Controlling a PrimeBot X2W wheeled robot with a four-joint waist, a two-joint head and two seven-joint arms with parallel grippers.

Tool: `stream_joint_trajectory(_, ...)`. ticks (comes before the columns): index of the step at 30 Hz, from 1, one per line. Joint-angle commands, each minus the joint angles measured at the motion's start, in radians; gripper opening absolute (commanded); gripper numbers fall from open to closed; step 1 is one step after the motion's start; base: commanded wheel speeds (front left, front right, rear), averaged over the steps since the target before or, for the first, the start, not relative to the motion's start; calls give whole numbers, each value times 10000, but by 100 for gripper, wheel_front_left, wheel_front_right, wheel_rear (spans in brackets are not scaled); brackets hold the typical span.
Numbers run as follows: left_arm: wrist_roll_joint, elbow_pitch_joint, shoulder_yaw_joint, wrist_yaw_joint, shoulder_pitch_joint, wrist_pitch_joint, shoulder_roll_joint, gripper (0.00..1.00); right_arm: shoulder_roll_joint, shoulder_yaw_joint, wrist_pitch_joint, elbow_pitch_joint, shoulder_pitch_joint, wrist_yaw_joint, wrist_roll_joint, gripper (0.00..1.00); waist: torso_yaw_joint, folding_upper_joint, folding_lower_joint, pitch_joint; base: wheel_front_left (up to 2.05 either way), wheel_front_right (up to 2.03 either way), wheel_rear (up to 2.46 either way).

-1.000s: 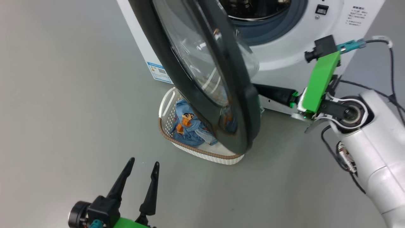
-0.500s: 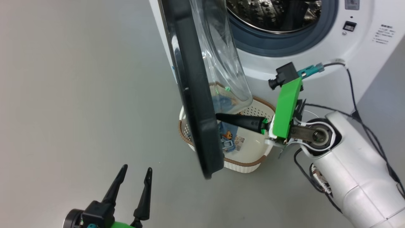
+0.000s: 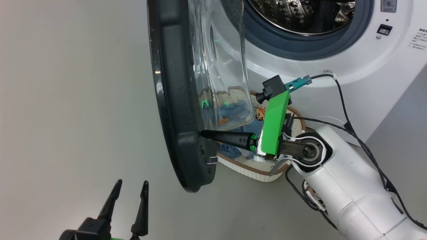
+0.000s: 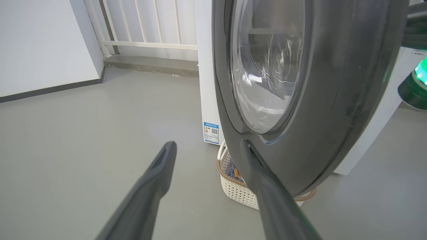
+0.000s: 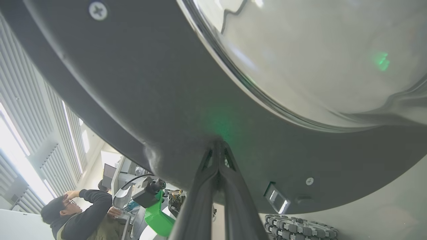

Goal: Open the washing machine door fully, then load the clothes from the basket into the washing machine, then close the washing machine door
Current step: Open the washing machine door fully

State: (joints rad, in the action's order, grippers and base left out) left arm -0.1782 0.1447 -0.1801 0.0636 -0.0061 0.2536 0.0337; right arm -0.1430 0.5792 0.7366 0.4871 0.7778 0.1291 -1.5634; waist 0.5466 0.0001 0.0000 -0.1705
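The washing machine door (image 3: 173,100) stands swung out edge-on, its black rim toward me and the clear glass bowl (image 3: 217,66) bulging right. My right gripper (image 3: 203,133) is shut, its tip pressed against the rim's inner face; the right wrist view shows the closed fingertips (image 5: 217,144) touching the dark door (image 5: 133,83). My left gripper (image 3: 131,182) hangs open at the lower left, apart from the door (image 4: 333,100). The basket (image 3: 253,170) sits under the door against the washing machine (image 3: 367,66), holding the blue printed clothes (image 3: 257,115). The steel drum (image 3: 300,13) is exposed.
Grey floor (image 3: 66,116) spreads wide to the door's left. A blue sticker (image 4: 211,132) marks the machine's side, with a white railing (image 4: 150,43) and wall behind. A person (image 5: 73,213) stands by a bench in the background of the right wrist view.
The door has swung further open toward the left with my shut right gripper against its inner rim. The head camera has shifted, and the basket now shows right of the door.
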Motion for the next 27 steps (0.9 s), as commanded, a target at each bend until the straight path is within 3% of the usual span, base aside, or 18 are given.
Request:
stream_joint_trajectory(1,-91,-291,410,-146,-152,82,166,100,464,210,-100,-241,202,16,47,0,22,-1,0,-35,0,0,0)
stream_joint_trajectory(23,-65,-211,409,-67,-303,82,166,100,575,510,-465,-46,349,16,61,0,22,-1,0,-48,0,0,0)
stream_joint_trajectory(26,-27,-100,377,9,-333,82,166,100,378,465,-632,-94,151,16,101,61,-27,-1,0,96,0,0,0)
stream_joint_trajectory(27,0,-32,361,67,-358,82,166,100,219,422,-776,-167,-16,16,130,100,-60,-1,0,182,0,0,0)
